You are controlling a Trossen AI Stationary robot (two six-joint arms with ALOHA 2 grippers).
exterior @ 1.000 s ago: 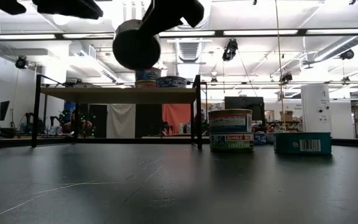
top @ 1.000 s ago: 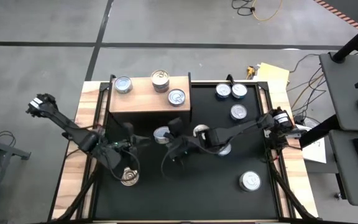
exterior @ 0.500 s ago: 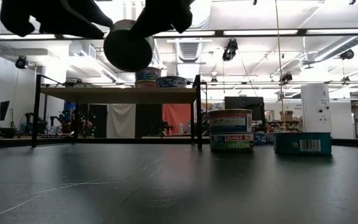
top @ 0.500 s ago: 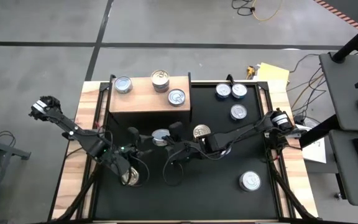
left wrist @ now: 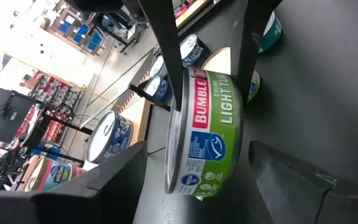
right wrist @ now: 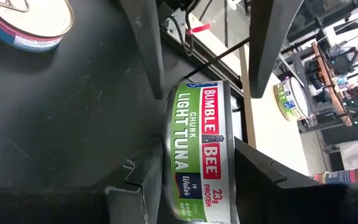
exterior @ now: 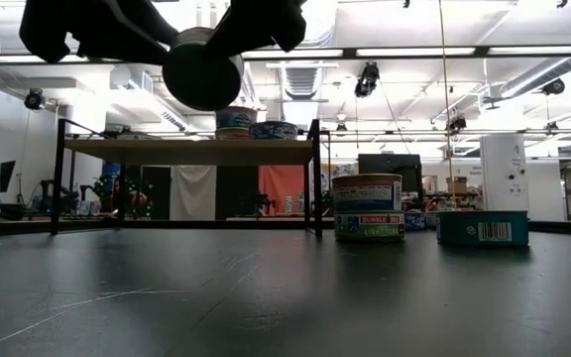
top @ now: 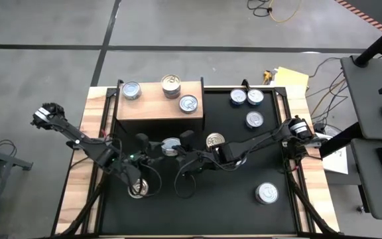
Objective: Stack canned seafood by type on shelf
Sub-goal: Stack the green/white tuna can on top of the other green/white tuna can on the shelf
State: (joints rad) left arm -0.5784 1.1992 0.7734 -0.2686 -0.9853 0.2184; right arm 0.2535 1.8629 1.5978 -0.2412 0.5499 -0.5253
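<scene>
A short round metal tuna can [right wrist: 199,152] with a glossy green label is held lid up above the matte black table [top: 197,206], clamped in the right gripper [top: 180,147]. The left gripper [top: 152,151] flanks it, fingers spread, apparently clear. The wooden shelf [top: 152,106] carries four tins; its underside is in shadow.

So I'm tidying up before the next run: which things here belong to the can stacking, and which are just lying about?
Job:
tuna can, held by right gripper
loose cans
shelf

Lying about:
yellow pad
floor cable
</scene>
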